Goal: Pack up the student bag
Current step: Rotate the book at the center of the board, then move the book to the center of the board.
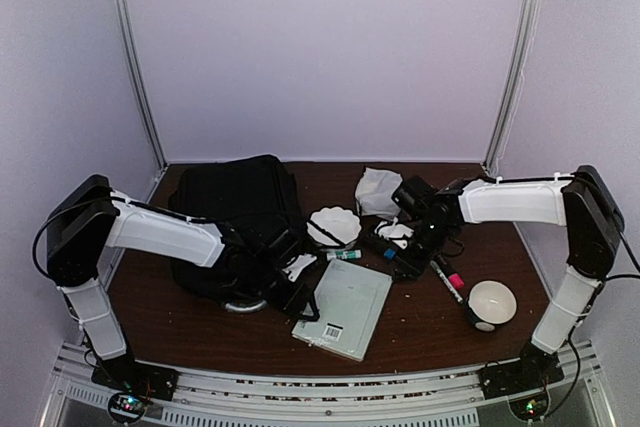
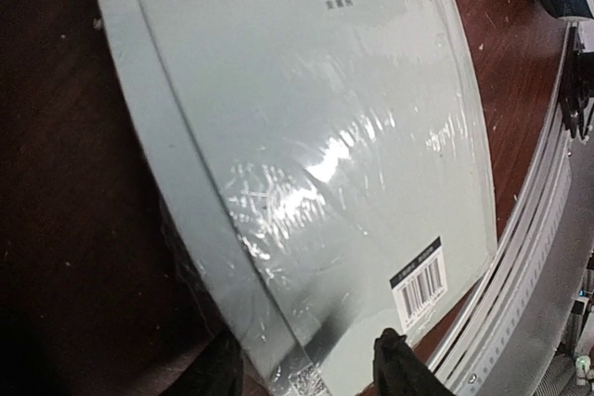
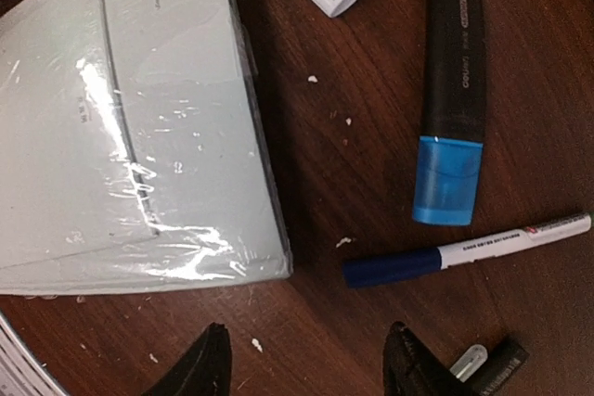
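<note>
The student bag (image 1: 235,202) is seen left of centre in the overhead view, on the bench (image 1: 430,342), and is by far the biggest thing there. Its long axis is judged to run from the top of the frame toward the bottom. The silvery handle (image 1: 243,304) is at the lower end, so its top is taken to point at the lower edge. Whether it is unzipped cannot be told.

Just to its lower right a shrink-wrapped notebook (image 1: 348,309) is laid flat, its long axis tilted from lower left to upper right.

The left end effector (image 1: 293,292) is placed between the two, at the notebook's left corner, with the bag to its upper left. This arm is much the nearer. In the left wrist view its jaws are shown apart, astride the notebook's edge, and no grip is evident.

The right end effector (image 3: 306,364) is held open over bare bench, right of the notebook and well apart from the bag.
</note>
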`<state>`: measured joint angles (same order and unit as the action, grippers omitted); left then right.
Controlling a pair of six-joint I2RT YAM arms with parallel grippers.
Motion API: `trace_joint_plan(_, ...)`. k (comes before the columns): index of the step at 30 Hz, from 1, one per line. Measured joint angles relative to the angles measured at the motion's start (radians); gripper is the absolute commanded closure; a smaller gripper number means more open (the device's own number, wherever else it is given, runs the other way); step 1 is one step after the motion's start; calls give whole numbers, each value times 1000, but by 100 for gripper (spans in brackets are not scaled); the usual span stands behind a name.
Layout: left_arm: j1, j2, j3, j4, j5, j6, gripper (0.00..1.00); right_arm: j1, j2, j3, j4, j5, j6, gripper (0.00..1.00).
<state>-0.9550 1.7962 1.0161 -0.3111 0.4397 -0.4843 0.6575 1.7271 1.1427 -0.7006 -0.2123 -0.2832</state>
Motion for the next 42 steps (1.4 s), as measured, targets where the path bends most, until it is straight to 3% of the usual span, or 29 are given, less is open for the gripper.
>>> trace_joint_plan(6,-1,-5,1,18,-63,-77,44,-61,-55,-5,-61,-172,60,41)
trace_joint_plan(13,-1,-4,40,0,-135,-170,42,-86,17,-62,-116,-404,89,39)
trace_joint_plan(24,-1,40,42,-1,-92,-305,36,-88,143,-40,-140,-593,129,39)
trace_joint_plan(32,-1,47,22,74,-9,-363,40,-88,186,-34,-102,-705,162,39)
trace_joint_plan(37,-18,48,36,73,14,-345,43,-87,209,-29,-71,-769,187,35)
trace_joint_plan(42,-55,41,79,-20,13,-296,44,-90,211,-28,-69,-816,217,23)
